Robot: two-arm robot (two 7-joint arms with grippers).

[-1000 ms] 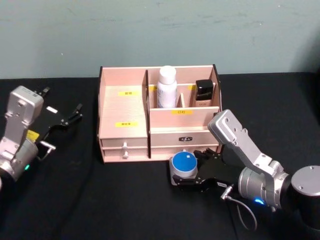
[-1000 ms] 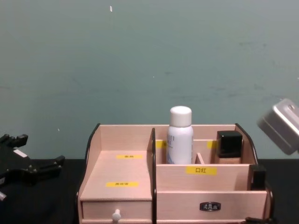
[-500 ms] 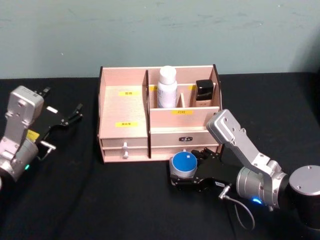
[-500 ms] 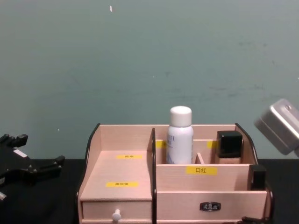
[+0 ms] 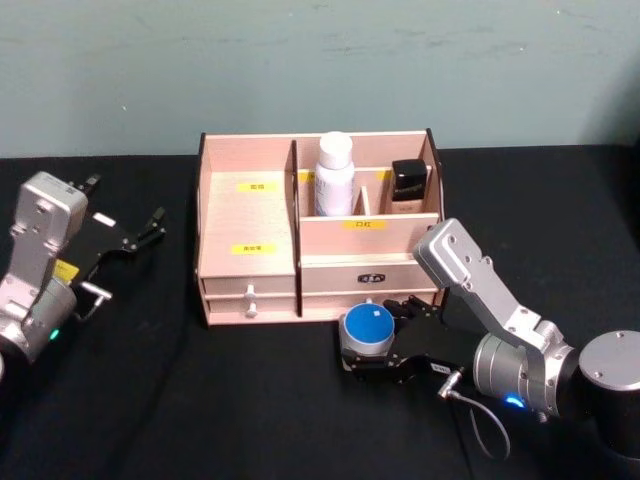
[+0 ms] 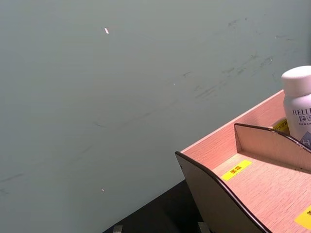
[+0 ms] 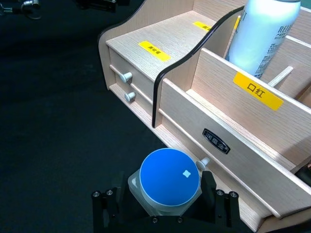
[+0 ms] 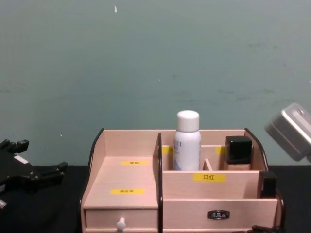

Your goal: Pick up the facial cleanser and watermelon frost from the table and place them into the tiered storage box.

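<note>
The watermelon frost (image 5: 368,326), a small jar with a round blue lid (image 7: 169,180), sits on the black table just in front of the tiered storage box (image 5: 248,215). My right gripper (image 5: 372,350) is low at the jar, open around its base with one finger on each side. The facial cleanser (image 5: 334,175), a white bottle, stands upright in a rear compartment of the box (image 8: 131,184). My left gripper (image 5: 125,205) is parked at the far left of the table, open and holding nothing.
A black-capped bottle (image 5: 408,186) stands in the rear right compartment beside the cleanser. Two small drawers with knobs (image 7: 127,76) face the front. The stepped left shelf (image 7: 160,43) of the box is bare. Black tabletop lies open on both sides.
The right arm's silver wrist has edged slightly in the chest view. The jar and the left arm stay where they were.
</note>
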